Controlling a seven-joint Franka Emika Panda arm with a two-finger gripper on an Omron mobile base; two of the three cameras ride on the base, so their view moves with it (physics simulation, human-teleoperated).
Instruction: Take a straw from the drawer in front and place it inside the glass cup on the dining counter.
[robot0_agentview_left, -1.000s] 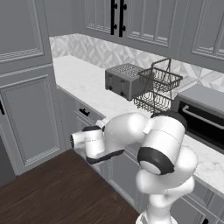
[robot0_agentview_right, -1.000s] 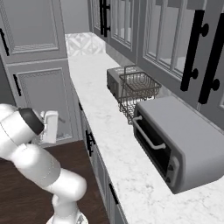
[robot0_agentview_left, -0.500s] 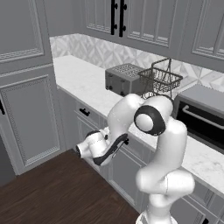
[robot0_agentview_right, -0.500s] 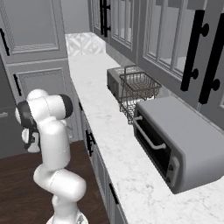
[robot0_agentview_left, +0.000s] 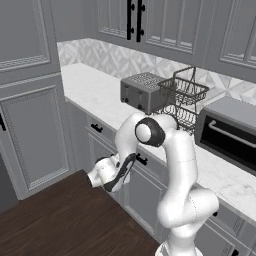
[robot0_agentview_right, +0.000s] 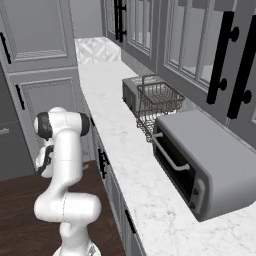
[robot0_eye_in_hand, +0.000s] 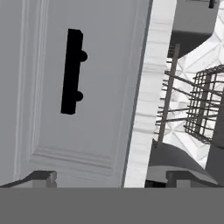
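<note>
Hand view: gripper (robot0_eye_in_hand: 111, 177) hanging wide open, empty, facing closed grey panelled drawer (robot0_eye_in_hand: 78, 105), black bar handle (robot0_eye_in_hand: 71, 71) upper left. Straw presumably lying inside. Risk: off-centre fingers missing handle.

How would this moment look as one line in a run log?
stage: reaching for drawer | tool: open, empty, low by cabinet fronts | handle: untouched | drawer: shut
</note>
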